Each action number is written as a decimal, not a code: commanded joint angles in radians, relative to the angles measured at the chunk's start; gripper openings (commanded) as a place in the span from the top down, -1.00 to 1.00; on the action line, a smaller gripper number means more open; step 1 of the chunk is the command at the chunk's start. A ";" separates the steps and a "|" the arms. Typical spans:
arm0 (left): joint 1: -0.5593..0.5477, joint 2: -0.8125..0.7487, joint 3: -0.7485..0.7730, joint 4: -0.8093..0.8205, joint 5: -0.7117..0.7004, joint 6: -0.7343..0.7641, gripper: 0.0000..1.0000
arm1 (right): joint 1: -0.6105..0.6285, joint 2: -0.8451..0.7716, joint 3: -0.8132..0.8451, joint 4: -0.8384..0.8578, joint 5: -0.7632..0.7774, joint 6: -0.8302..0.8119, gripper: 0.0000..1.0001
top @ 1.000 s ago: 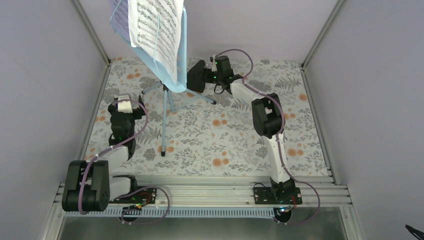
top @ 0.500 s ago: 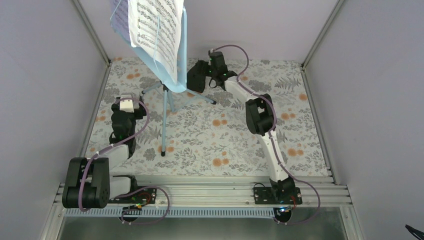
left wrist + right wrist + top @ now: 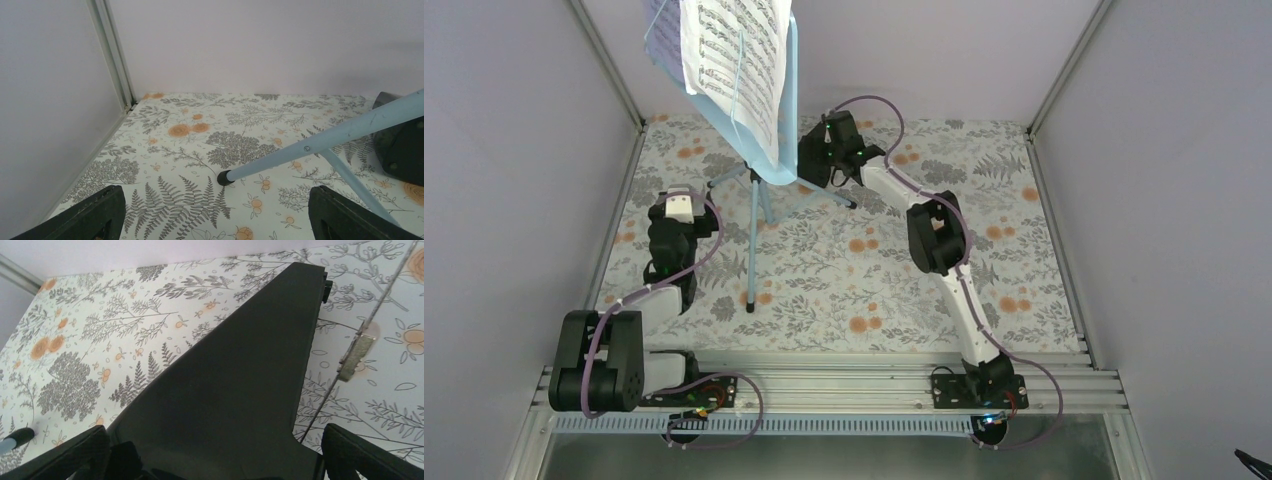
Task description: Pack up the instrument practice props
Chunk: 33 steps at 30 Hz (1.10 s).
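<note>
From above: light blue music stand upright at the far middle of the floral table, white and lavender sheet-music pages on its desk. Right gripper down at the black metronome, just right of the tripod; left gripper apart on the left.

Left wrist — jaws spread wide, nothing between them, a black-tipped stand leg ahead.

Right wrist — jaws released, straddling the metronome; contact impossible to tell.
</note>
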 commanded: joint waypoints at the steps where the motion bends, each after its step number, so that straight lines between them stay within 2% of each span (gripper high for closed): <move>1: -0.008 0.015 0.027 0.006 0.029 -0.001 -0.82 | 0.028 0.002 0.039 -0.061 -0.009 -0.050 -0.99; 7: -0.011 0.018 0.032 0.001 0.029 0.003 -0.82 | 0.032 0.000 0.039 -0.089 -0.002 -0.083 -0.99; 11: -0.012 0.023 0.033 0.000 0.029 0.005 -0.82 | 0.035 -0.028 -0.017 -0.089 0.002 -0.120 -0.99; 16: -0.014 0.025 0.034 -0.001 0.023 0.006 -0.82 | 0.029 -0.130 -0.179 -0.079 0.157 -0.123 -0.99; 21: -0.015 0.020 0.033 -0.001 0.022 0.004 -0.83 | -0.003 -0.287 -0.397 -0.008 0.214 -0.102 -0.99; 25: -0.017 0.019 0.031 0.002 0.026 0.002 -0.83 | -0.016 -0.339 -0.414 -0.005 0.181 -0.138 -0.99; 33: -0.018 0.023 0.034 0.001 0.017 0.004 -0.85 | 0.001 -0.347 -0.330 -0.006 -0.049 -0.317 -0.99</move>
